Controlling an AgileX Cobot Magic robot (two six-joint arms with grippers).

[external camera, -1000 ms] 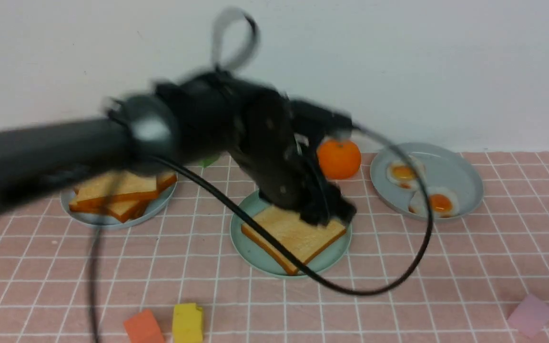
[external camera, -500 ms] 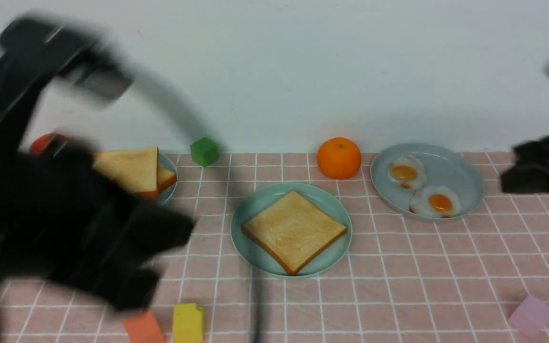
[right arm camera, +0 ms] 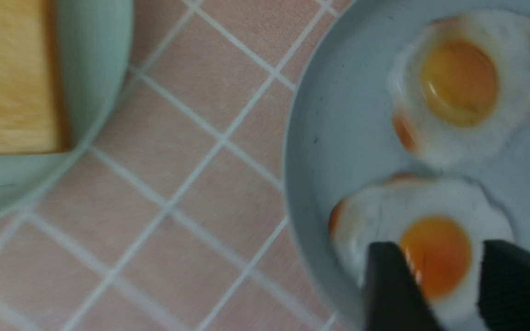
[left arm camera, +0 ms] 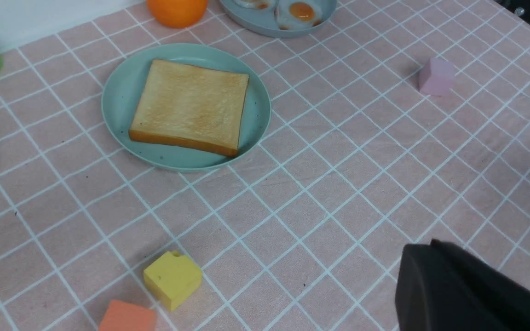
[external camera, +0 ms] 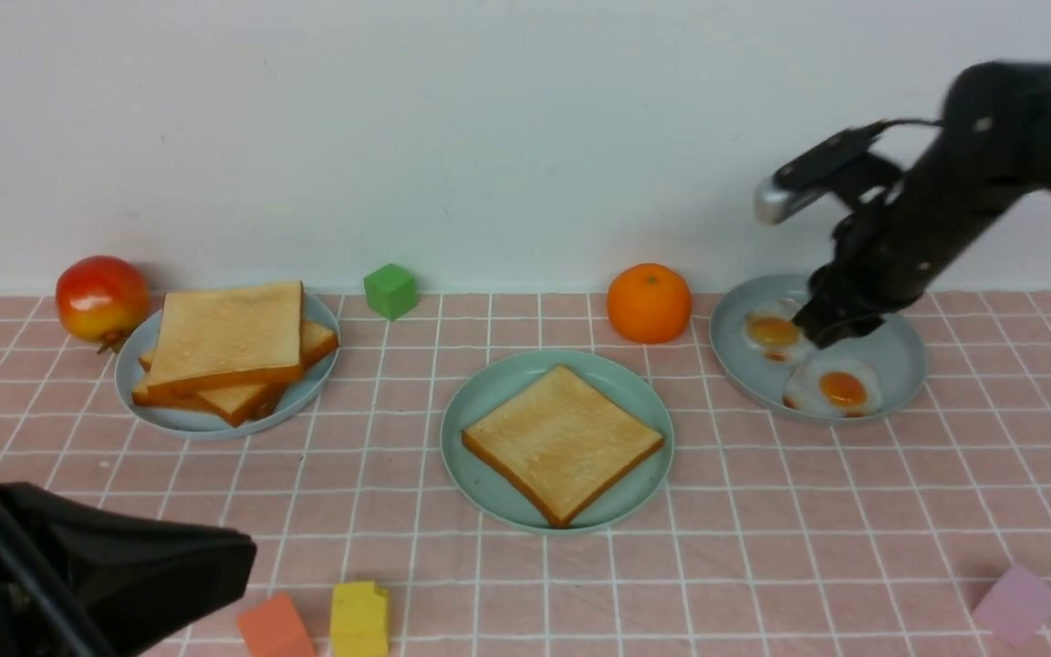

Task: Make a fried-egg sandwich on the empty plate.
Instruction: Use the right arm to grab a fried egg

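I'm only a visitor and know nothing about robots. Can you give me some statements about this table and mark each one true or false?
1. One toast slice lies on the mint-green plate. True.
2. A fried egg already sits on that toast. False: the fried eggs lie on a grey-blue plate.
3. The right pincer is open above one egg's yolk. True.
4. The orange sits on the plate with the eggs. False: it stands on the cloth beside that plate.
5. More toast is stacked on another grey-blue plate. True.
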